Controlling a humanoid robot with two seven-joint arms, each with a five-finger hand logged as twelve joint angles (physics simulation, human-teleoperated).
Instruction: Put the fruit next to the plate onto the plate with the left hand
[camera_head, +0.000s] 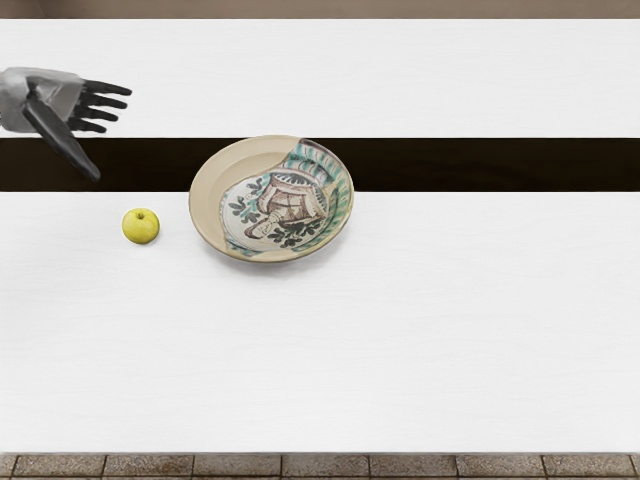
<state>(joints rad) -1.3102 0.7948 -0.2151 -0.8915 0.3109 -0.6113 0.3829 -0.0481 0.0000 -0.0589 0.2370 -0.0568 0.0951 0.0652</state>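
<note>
Now the left hand (75, 108) hovers with fingers spread wide, holding nothing, up and left of the yellow apple (141, 225). That apple rests on the white tabletop (400, 330), just beside the painted plate (271, 198).

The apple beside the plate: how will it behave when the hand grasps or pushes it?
The apple is round, so a push would probably roll it. Its skin looks smooth, perhaps slippery. Small, so likely light.
</note>
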